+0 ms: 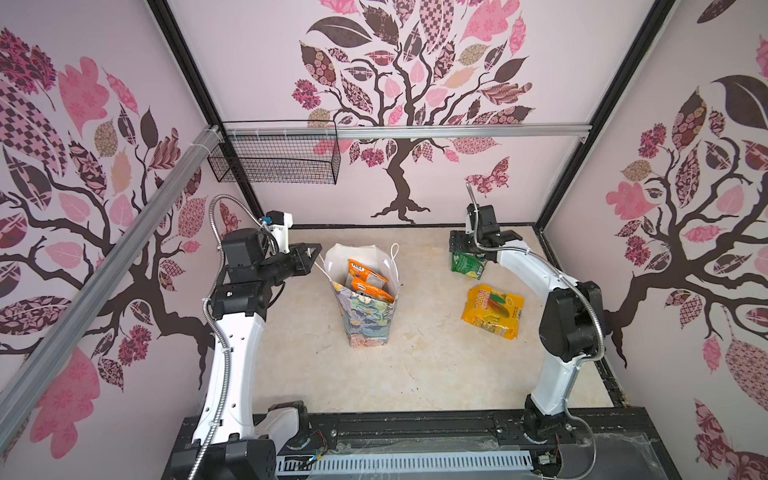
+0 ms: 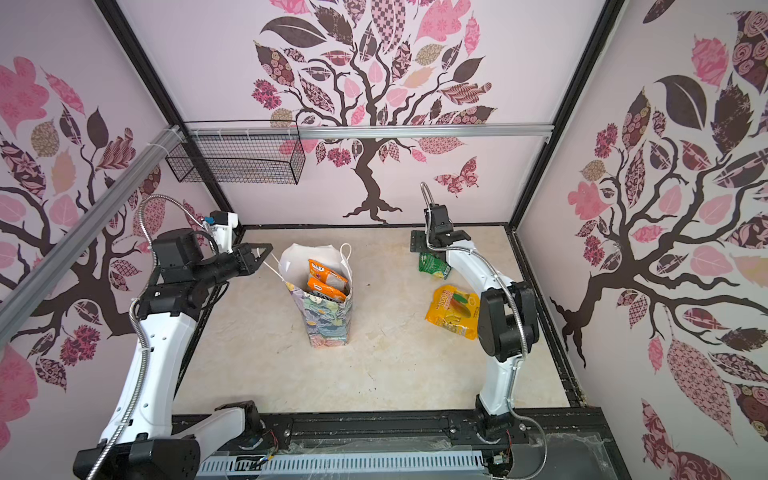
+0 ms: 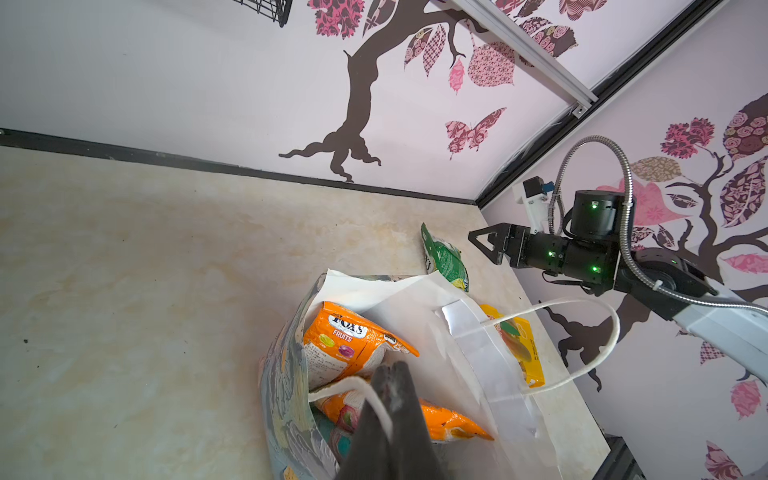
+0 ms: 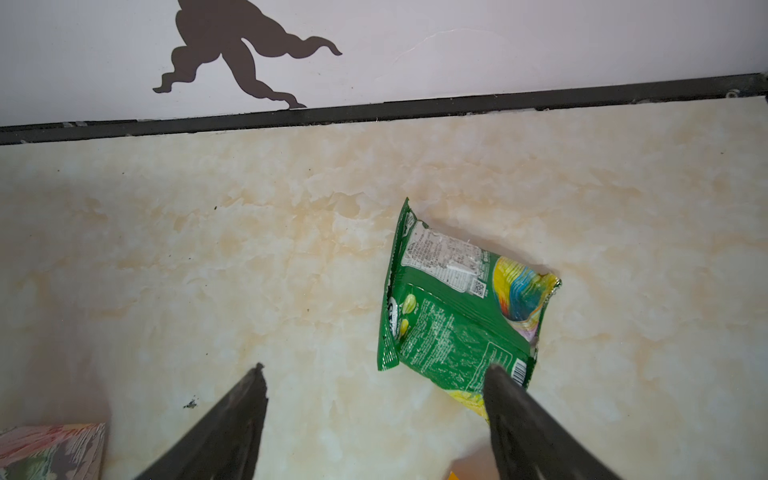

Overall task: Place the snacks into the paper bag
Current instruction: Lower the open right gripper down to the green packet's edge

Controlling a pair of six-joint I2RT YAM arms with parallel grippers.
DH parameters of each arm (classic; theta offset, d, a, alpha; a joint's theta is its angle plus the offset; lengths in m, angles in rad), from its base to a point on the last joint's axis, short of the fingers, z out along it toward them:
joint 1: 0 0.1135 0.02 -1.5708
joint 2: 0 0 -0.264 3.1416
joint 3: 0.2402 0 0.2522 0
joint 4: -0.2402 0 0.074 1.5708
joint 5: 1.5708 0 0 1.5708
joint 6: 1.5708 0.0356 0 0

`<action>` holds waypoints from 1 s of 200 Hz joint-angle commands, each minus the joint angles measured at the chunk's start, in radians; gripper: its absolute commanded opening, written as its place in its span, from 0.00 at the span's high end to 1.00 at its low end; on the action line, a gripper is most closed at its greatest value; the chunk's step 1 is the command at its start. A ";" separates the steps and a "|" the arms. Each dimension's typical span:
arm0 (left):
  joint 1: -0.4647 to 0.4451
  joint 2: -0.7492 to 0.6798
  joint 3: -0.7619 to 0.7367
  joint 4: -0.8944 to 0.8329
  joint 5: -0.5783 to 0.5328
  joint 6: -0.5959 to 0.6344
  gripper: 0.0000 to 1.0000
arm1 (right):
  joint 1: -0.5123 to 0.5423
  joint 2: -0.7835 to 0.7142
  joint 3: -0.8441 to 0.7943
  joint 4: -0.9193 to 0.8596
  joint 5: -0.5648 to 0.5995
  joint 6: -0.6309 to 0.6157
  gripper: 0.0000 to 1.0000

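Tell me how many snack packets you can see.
4. Two orange packets stand in the bag; a green packet lies on the table by the right gripper; a yellow packet lies nearer the front. More may be hidden in the bag.

- A dark tree decal (image 1: 399, 183) with patterned pink and brown leaves fills the back wall.
- A black wire mesh basket (image 1: 274, 160) hangs on the wall left of the tree decal's trunk.
- A silver rail (image 1: 457, 132) crosses the tree decal's trunk.
- A butterfly decal (image 1: 490, 179) sits just right of the tree decal's trunk.
- The cream marbled desk (image 1: 415, 365) lies below the tree decal's roots.
- A grey slotted duct (image 1: 403, 463) runs along the desk edge farthest from the tree decal.
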 commanded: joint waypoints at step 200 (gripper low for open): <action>0.015 -0.023 -0.014 0.063 0.010 0.004 1.00 | -0.091 0.369 0.218 -0.082 -0.218 -0.012 0.12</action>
